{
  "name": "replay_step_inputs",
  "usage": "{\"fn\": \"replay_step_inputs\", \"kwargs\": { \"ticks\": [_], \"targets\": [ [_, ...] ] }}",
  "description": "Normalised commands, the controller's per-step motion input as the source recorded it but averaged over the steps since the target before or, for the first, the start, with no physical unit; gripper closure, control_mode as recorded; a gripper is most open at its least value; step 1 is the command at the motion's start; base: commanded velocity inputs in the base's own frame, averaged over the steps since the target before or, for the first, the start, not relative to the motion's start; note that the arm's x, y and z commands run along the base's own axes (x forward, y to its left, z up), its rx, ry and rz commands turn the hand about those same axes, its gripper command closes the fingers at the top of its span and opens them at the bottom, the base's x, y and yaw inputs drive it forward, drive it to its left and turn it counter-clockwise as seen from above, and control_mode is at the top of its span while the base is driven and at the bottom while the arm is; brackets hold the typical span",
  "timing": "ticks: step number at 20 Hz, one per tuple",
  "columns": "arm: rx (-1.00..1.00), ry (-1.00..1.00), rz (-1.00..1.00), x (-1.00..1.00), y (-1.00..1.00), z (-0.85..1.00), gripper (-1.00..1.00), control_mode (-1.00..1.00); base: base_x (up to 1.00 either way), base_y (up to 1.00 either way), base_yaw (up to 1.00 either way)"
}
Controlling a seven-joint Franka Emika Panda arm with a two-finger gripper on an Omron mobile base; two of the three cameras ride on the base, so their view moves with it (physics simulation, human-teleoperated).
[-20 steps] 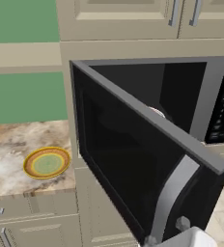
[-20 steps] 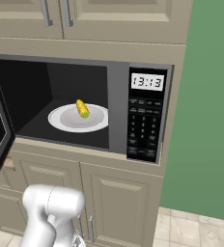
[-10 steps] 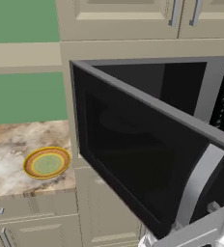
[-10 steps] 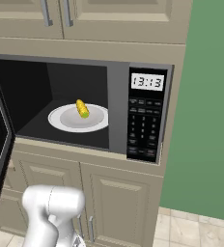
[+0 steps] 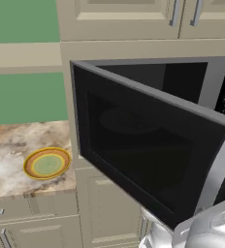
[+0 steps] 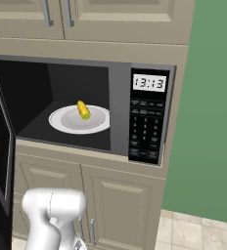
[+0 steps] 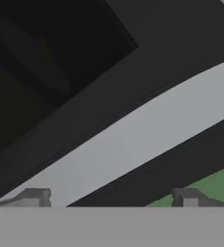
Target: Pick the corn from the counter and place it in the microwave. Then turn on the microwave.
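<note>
Inside the microwave (image 6: 86,107), on the white turntable plate (image 6: 66,122), I see the corn (image 6: 83,110) lying w/ its green tip toward the front; cob rests near the plate's centre. Microwave door (image 5: 143,145) stands swung out to the left, dark glass facing the left base cam, silver handle (image 7: 133,140) along its free edge. Button panel (image 6: 146,129) sits to the right of the cavity, clock lit at its top. Upper cabinets (image 6: 86,19) above, beige cabinet doors (image 6: 120,205) below.

Hand view: my hand (image 7: 113,197) is released, jaws spread wide, two dark fingertips (image 7: 35,196) at frame bottom w/ the handle running diagonally between and above them, close to the tips; contact I can't tell. Nothing gripped.

Left base view: worktop (image 5: 12,150), marbled, lies left of the microwave; a yellow-rimmed green plate (image 5: 46,163) sits on it near the door's hinge side, apart from the door. Green wall (image 6: 213,107) to the right of the unit. White arm (image 6: 52,215) low in front of the lower cabinets.
</note>
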Motion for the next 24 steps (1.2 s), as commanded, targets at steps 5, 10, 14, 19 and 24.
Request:
{"fn": "replay_step_inputs", "kwargs": {
  "ticks": [5,10,14,19,24],
  "targets": [
    [0.05,0.0,-0.06,0.22,-0.63,-0.11,-1.0,-1.0,0.0,0.0,0.0],
    [0.05,-0.01,-0.05,0.24,-0.58,-0.09,-1.0,-1.0,0.0,0.0,0.0],
    [0.04,-0.05,-0.01,0.27,-0.5,-0.09,-1.0,-1.0,0.0,0.0,0.0],
    [0.05,-0.07,0.0,0.36,-0.53,-0.16,-1.0,-1.0,0.0,0.0,0.0],
    [0.06,-0.14,0.03,0.34,-0.5,-0.2,-1.0,-1.0,0.0,0.0,0.0]
  ]
}}
